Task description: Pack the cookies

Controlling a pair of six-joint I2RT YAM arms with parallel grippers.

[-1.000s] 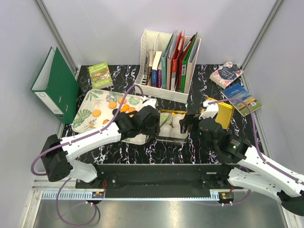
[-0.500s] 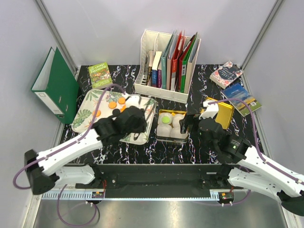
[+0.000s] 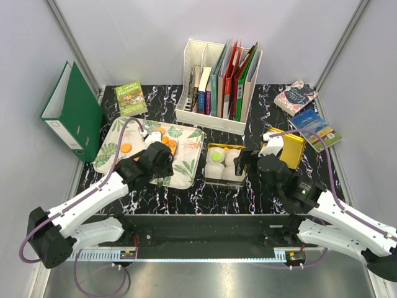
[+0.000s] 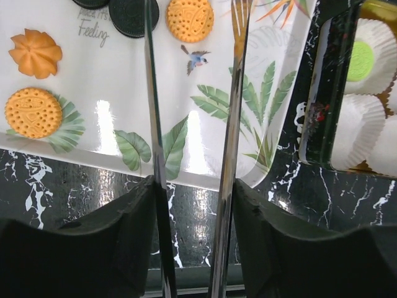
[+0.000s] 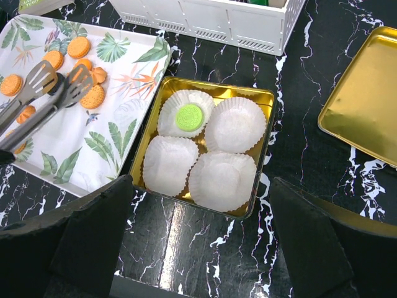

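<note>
Several orange cookies point(image 4: 33, 112) and two black ones point(image 4: 131, 13) lie on the leaf-print tray point(image 4: 267, 112). The tray also shows in the top view point(image 3: 186, 164). One green cookie point(image 5: 190, 116) sits in a white paper cup in the gold tin point(image 5: 214, 87); three other cups hold nothing. My left gripper point(image 4: 193, 186) is shut on metal tongs point(image 4: 153, 124). It holds them over the tray with the blades apart and empty, their tips point(image 5: 42, 74) by the cookies. My right gripper point(image 5: 201, 180) is open and empty, at the right edge of the tin.
The gold lid point(image 5: 366, 99) lies right of the tin. A white file rack point(image 3: 220, 81) stands behind. A green binder point(image 3: 74, 112) leans at the left wall. Books lie at back left point(image 3: 131, 98) and back right point(image 3: 296, 97).
My left arm has moved left with the tongs, from beside the tin to over the tray. The right arm has not moved.
</note>
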